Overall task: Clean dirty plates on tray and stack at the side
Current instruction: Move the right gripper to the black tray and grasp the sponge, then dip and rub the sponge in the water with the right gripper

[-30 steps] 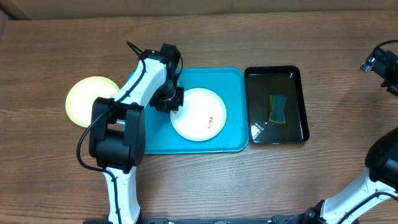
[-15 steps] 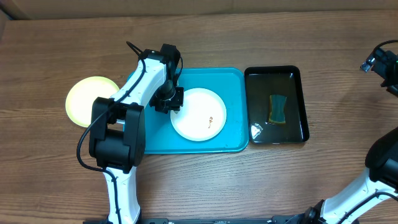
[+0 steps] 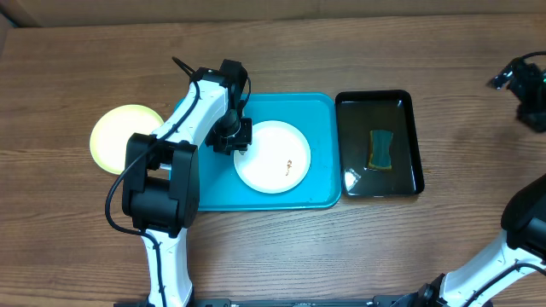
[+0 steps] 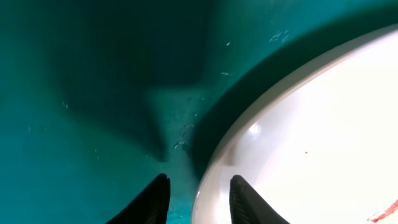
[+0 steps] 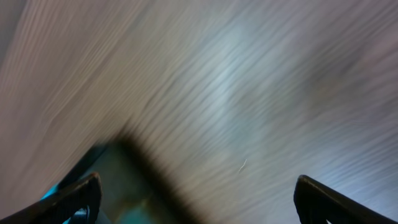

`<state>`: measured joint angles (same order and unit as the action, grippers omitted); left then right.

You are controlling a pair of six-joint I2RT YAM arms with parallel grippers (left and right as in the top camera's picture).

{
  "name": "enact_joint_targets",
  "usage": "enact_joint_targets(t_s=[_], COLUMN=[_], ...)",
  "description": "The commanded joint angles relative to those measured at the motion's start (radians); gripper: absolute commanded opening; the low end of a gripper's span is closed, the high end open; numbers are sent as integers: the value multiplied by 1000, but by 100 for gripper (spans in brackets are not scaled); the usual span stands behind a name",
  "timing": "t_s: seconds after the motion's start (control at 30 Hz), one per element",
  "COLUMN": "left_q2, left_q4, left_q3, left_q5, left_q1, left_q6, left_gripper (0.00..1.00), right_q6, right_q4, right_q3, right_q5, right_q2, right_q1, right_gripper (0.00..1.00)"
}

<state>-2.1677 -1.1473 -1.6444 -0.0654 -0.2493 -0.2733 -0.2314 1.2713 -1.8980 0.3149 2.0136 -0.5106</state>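
Mostly blurred, R end effector (image 5: 196,186) spread; L end effector (image 4: 199,186) spread astride white plate (image 4: 323,137) rim.

Inside the left claw (image 4: 199,179) sits the rim of the white plate (image 3: 273,156), with bare tray (image 3: 316,115) floor free beside.

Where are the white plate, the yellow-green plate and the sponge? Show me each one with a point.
white plate (image 3: 271,155): overhead view, centre of the plate.
yellow-green plate (image 3: 115,136): overhead view, its uncovered left half.
sponge (image 3: 380,149): overhead view, middle of its top.
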Motion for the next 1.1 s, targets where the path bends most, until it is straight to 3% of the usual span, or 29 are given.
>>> enact_joint_targets(t_s=[0.0, 0.07, 0.13, 0.3, 0.43, 0.63, 0.9, 1.07], left_q2=[10, 10, 10, 10, 10, 10, 10, 10], left_q4=[-3, 2, 8, 12, 15, 19, 22, 27], left_q3=[0, 0, 0, 0, 0, 0, 0, 0], left_q5=[8, 9, 9, 9, 9, -14, -13, -13], left_q1=[-10, -13, -14, -16, -19, -21, -21, -21], left_q6=[-49, -49, -49, -49, -49, -50, -49, -49], left_gripper=[34, 36, 38, 41, 43, 45, 48, 48], right_q6=[-51, 55, 122, 127, 68, -13, -54, -54], right_q4=[55, 98, 159, 259, 281, 207, -18, -192], right_q3=[-14, -14, -14, -14, 14, 130, 371, 508], right_q5=[323, 433, 381, 27, -216, -419, -422, -280], right_q2=[-10, -11, -13, -13, -11, -9, -9, -9], right_q1=[3, 31, 87, 271, 437, 599, 620, 623], right_gripper=[100, 84, 80, 79, 85, 87, 83, 76])
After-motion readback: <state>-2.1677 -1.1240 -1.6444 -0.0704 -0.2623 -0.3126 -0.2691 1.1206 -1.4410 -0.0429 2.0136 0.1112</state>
